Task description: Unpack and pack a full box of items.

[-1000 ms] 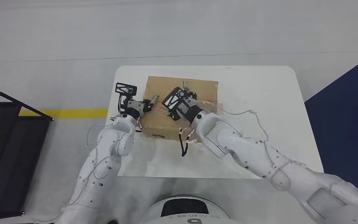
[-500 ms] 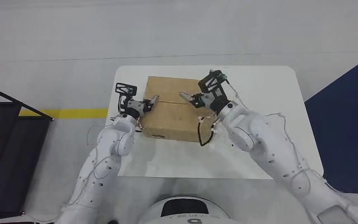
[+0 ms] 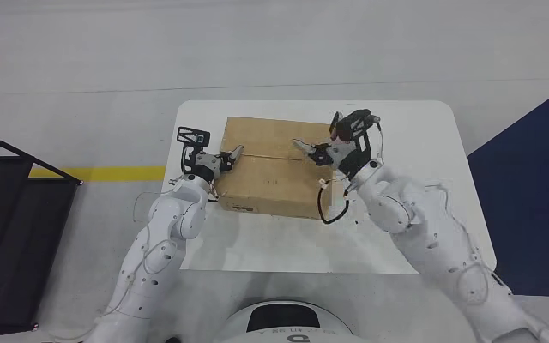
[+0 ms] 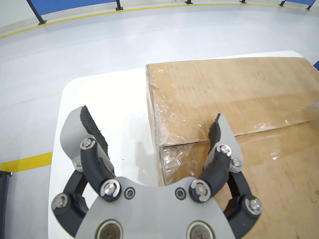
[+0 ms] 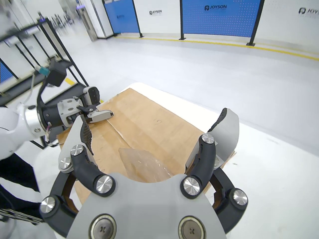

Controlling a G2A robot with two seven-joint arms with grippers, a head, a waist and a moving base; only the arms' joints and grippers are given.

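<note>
White tabletop [image 3: 412, 129] carries the cardboard box [image 3: 266, 184] at centre, flaps down along the middle seam. Left claw [image 4: 150, 115] is open, straddling the box's left edge at the seam. Right claw [image 5: 153, 116] hangs open over the box's right end, with a piece of clear tape [image 5: 144, 162] sticking up below it.

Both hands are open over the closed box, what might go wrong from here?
The loose clear tape near the right hand may stick to it. The left hand straddles the end of the box, half over the table; closing could crumple the flap corner or push the box sideways.
</note>
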